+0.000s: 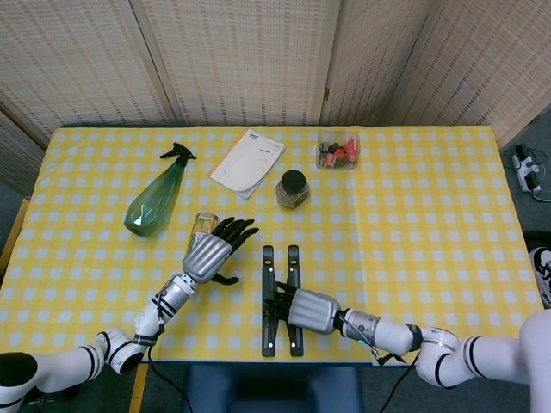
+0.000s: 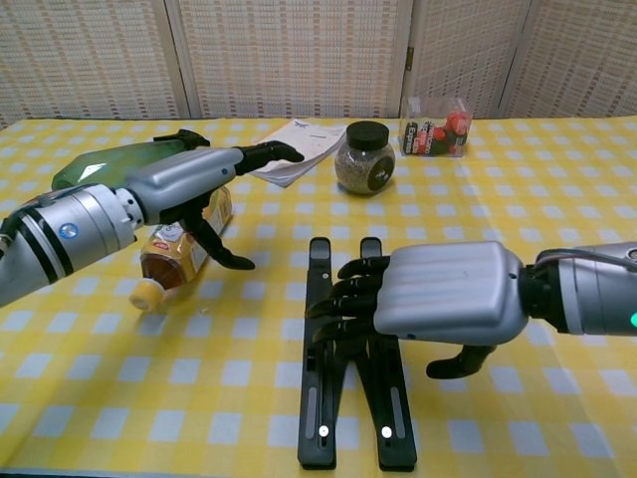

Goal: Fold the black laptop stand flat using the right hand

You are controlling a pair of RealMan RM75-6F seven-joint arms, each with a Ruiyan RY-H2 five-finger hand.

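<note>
right hand [image 2: 438,304] lies curled over the laptop stand [image 1: 281,284], rails near parallel; uneven pressing could skew it toward the spread left hand [image 2: 189,184]

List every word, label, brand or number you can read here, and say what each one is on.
No text here can be read for certain.
White paper booklet: small print at its top, too small.
Tea bottle with a yellow-green label: printed label, blurred.
Clear plastic snack box: dark label with white lettering, illegible.
Dark-lidded glass jar: small round sticker, unreadable.
</note>
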